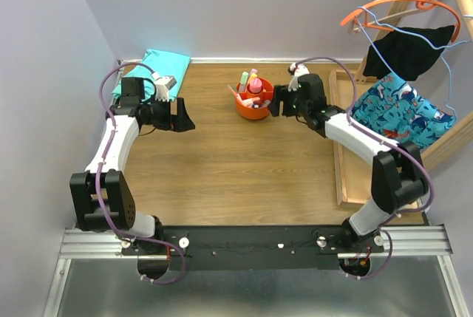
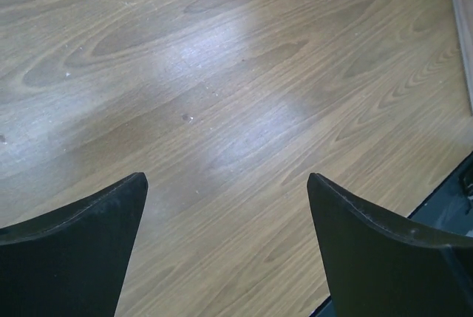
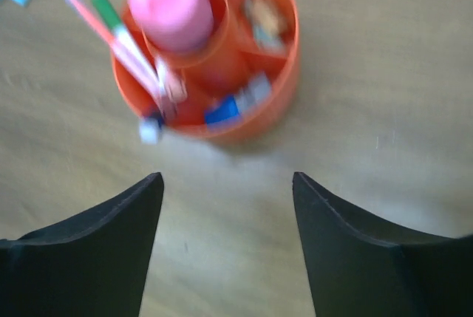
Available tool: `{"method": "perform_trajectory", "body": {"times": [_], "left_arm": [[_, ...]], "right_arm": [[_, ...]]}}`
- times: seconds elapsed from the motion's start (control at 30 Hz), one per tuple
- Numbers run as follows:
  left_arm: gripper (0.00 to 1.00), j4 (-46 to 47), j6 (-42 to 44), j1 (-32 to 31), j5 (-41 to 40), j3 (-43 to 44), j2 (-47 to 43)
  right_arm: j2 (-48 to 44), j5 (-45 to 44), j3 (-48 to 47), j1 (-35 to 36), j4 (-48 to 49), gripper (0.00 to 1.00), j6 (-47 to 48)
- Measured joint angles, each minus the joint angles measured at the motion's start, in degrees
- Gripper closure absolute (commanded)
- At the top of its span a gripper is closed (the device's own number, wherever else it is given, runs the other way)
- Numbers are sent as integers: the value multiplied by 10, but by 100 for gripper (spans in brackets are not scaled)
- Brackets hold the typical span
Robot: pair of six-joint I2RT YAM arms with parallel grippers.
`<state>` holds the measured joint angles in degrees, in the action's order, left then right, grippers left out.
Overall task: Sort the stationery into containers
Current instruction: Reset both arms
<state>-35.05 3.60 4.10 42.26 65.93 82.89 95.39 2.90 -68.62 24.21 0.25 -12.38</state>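
The round orange-red organiser (image 1: 253, 100) stands at the far middle of the table, with a pink centre piece (image 3: 171, 4), markers and highlighters upright in it. In the right wrist view the organiser (image 3: 277, 80) holds white-barrelled markers (image 3: 129, 43), a blue-grey piece (image 3: 222, 110) and a tan item (image 3: 264, 18). My right gripper (image 1: 277, 101) is open and empty just right of the organiser; its jaws stand wide apart (image 3: 228, 184). My left gripper (image 1: 182, 115) is open and empty over bare wood (image 2: 225, 180), well left of the organiser.
A teal folded cloth (image 1: 159, 66) lies at the far left behind the left arm. A large shallow wooden tray (image 1: 341, 147) runs along the right side. Clothes on hangers (image 1: 403, 66) hang at the upper right.
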Motion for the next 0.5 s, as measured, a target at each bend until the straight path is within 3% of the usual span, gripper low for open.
{"method": "perform_trajectory", "body": {"times": [0.13,0.2,0.5], "left_arm": [[1,15,0,-18,-48,-19,-14],[1,22,-3,-33,-112,-36,-20],[1,41,-13,-78,-353,-30,-3]], "right_arm": [[-52,-4,82,0,-52,0,0],[-72,-10,105,0,-81,0,0],[-149,-66,114,0,-139,0,-3]]}}
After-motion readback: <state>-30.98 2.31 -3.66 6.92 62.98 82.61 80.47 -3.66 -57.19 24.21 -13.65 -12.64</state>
